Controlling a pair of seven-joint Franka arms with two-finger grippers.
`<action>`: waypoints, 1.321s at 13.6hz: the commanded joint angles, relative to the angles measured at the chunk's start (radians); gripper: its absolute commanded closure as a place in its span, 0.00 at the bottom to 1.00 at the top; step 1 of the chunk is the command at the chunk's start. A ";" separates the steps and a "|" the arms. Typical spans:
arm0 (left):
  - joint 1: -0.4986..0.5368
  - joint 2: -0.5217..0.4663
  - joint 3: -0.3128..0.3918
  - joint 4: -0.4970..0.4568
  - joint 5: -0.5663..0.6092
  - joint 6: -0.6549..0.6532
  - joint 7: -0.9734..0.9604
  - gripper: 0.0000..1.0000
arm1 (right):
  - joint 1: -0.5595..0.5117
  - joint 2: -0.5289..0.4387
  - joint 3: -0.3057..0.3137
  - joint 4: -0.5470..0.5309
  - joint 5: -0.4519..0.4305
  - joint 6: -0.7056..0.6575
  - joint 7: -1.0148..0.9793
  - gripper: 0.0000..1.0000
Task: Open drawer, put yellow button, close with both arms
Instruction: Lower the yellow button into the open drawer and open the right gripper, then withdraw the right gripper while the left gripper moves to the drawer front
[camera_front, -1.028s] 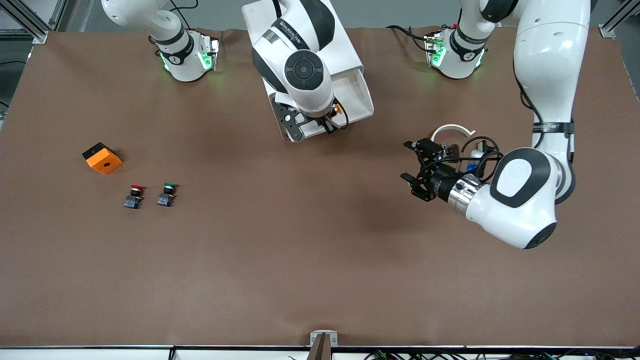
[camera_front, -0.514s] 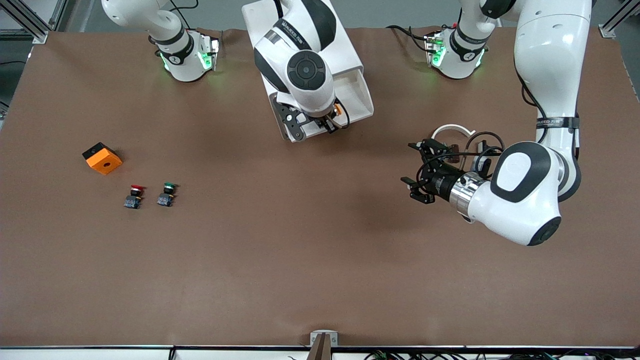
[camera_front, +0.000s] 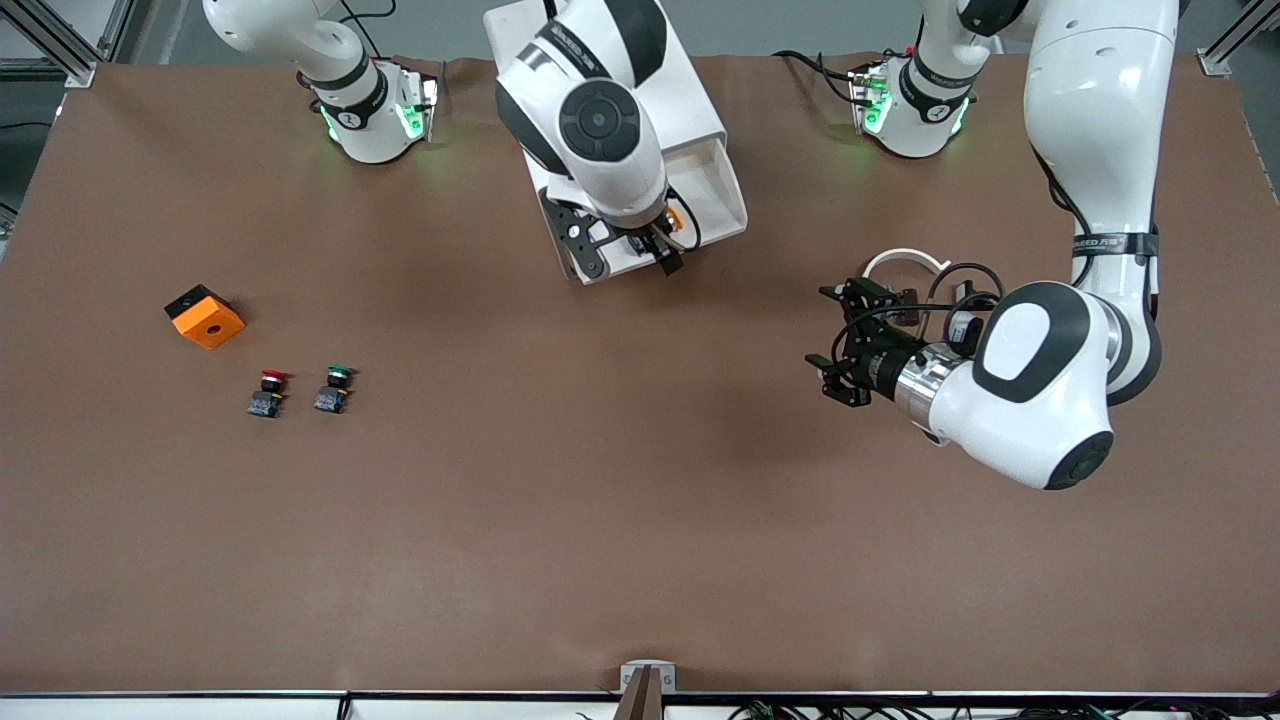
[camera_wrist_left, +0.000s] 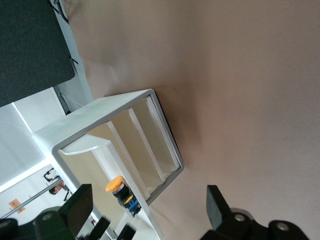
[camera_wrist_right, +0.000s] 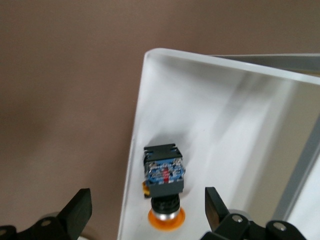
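The drawer (camera_front: 718, 190) stands pulled out of the top of the white cabinet (camera_front: 690, 95). The yellow button (camera_wrist_right: 165, 175) lies on its side on the drawer (camera_wrist_right: 210, 120) floor, close to the middle of the front wall, and nothing touches it. It also shows as the yellow button (camera_wrist_left: 120, 188) and as an orange spot, the yellow button (camera_front: 677, 217). My right gripper (camera_wrist_right: 147, 210) hangs open just above it, over the drawer, a finger to each side of the cap. My left gripper (camera_front: 828, 346) is open and empty above the table toward the left arm's end, facing the cabinet (camera_wrist_left: 100, 115).
An orange cube (camera_front: 205, 317) with a hole, a red-capped button (camera_front: 268, 392) and a green-capped button (camera_front: 333, 388) sit on the brown table toward the right arm's end. A white cable loop (camera_front: 905, 258) hangs by the left wrist.
My right gripper has opened and let go of the yellow button, which now rests in the drawer; its wrist has pulled back slightly. The left arm has shifted a little.
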 joint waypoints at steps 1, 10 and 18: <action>-0.015 -0.025 0.000 -0.011 0.051 0.008 0.018 0.00 | -0.040 -0.079 0.003 0.002 -0.012 -0.012 -0.005 0.00; -0.058 -0.039 0.001 -0.009 0.092 0.019 0.032 0.00 | -0.206 -0.205 0.002 0.121 -0.018 -0.259 -0.258 0.00; -0.129 -0.073 -0.031 -0.026 0.165 0.101 0.341 0.00 | -0.399 -0.357 0.002 0.036 -0.091 -0.383 -0.724 0.00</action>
